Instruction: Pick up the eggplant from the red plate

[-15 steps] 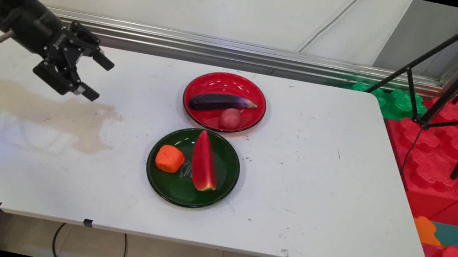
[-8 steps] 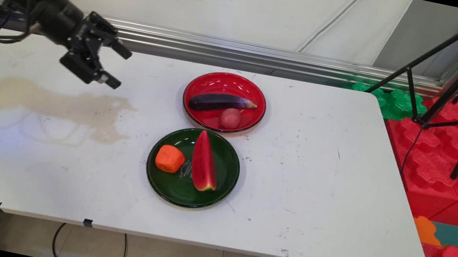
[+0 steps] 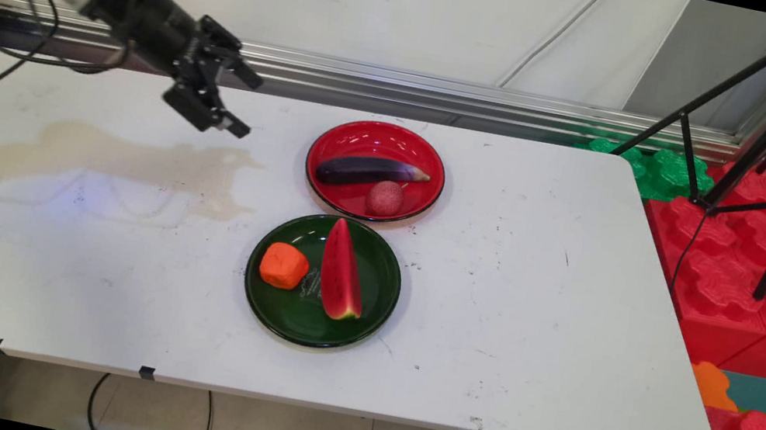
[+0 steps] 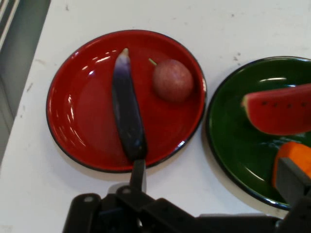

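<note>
Main view, jaws [image 3: 245, 104] open, eggplant [image 3: 369, 171] right

a purple eggplant [image 3: 369, 170] and reddish round fruit [image 3: 384, 198] lie just beside each other on a red plate [image 3: 333, 141].

Main view overlooks table [image 3: 535, 289]; close hand view shares both plates.

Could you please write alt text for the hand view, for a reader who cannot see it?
An open gripper looks down at a red plate holding an eggplant and a small reddish fruit. Beside it, a green plate holds a watermelon slice and an orange piece.
</note>
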Available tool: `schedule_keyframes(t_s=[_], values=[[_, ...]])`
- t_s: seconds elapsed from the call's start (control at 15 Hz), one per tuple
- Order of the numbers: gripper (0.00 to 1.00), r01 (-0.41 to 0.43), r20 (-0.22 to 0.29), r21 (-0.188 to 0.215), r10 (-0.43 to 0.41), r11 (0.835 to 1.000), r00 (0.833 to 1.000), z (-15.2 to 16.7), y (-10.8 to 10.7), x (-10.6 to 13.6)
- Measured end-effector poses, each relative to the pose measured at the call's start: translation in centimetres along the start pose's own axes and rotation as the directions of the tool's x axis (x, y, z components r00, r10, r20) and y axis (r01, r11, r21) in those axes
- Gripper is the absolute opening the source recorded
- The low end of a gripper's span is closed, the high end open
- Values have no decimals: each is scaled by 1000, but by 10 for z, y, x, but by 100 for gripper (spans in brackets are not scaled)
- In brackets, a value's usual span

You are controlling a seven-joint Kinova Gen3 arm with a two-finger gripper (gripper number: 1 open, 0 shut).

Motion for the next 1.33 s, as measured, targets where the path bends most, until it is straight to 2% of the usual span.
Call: schedule_keyframes(t_s=[0.8,1.33], values=[[100,-38,55,11,37,999,998,108,-51,15],[100,-37,94,-2,37,999,995,171,-72,17]])
